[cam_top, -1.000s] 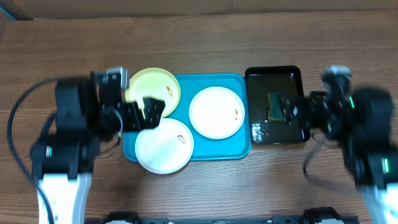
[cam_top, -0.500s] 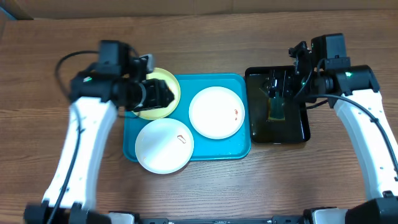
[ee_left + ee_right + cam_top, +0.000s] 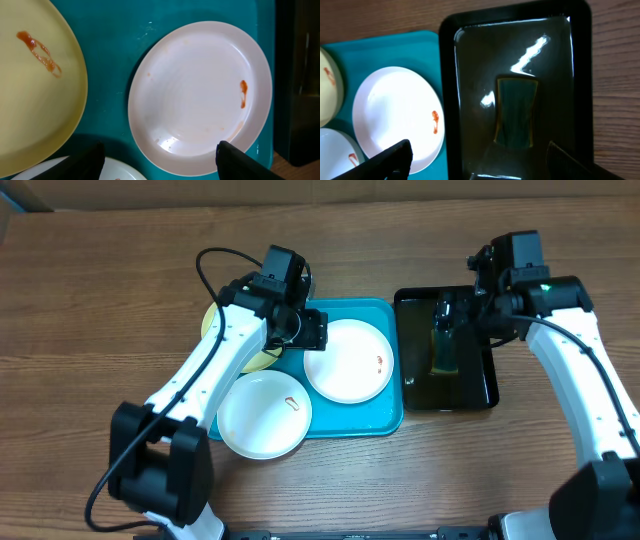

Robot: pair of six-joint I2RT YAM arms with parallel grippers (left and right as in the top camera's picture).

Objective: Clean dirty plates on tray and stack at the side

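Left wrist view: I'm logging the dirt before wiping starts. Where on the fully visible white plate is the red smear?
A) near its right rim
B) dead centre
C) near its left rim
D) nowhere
A: the white plate carries a short red smear close to its right rim, on the black tray's side.

left tool (image 3: 313,332) shifted right, now beside smeared white plate (image 3: 348,360)
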